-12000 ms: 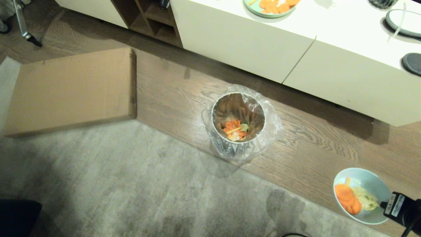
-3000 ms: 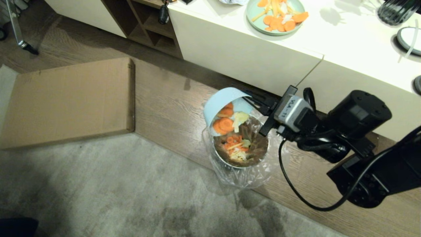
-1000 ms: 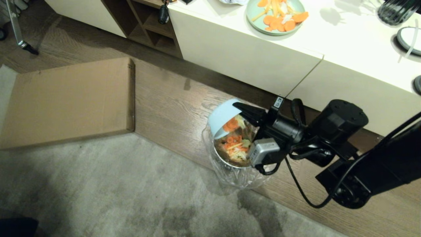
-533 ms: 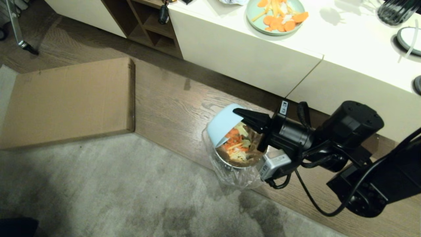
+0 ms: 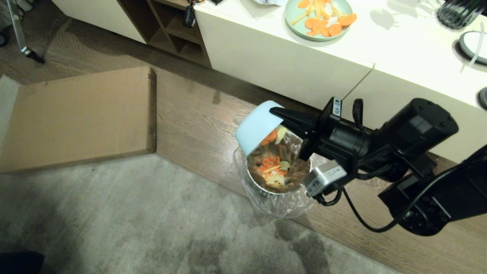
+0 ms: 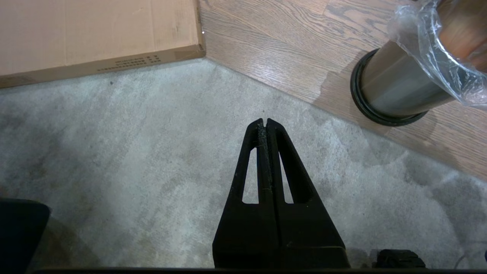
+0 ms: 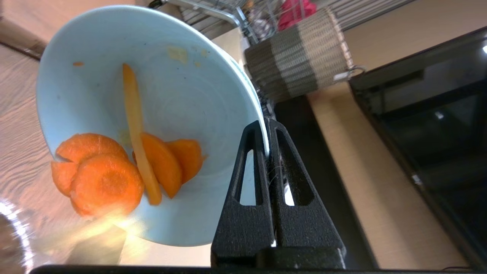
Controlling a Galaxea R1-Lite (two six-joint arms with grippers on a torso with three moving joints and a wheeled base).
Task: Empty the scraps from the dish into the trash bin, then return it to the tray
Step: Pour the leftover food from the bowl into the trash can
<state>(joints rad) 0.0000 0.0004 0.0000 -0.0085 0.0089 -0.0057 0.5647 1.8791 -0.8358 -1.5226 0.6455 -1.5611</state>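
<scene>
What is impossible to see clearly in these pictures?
- Tray: in no view.
- Dish inside: head view shows mostly its back; only the right wrist view shows the scraps left.
- Trash bin: top cut off in the left wrist view.
- Right gripper fingertips: partly hidden by the dish rim.

Pale blue dish [image 7: 179,99] tipped steeply, rim pinched between the closed black fingers [image 7: 249,167] of the right gripper [image 7: 267,125]. Several orange carrot slices [image 7: 102,179] clinging low in the bowl, one long pale-orange strip [image 7: 137,129] lying across them, small flecks stuck higher on the inner wall. Behind the rim, a woven white-and-grey basket [image 7: 300,64]. Dark glossy panel [image 7: 430,125] off to one side, beige surface [image 7: 365,152] between.
</scene>
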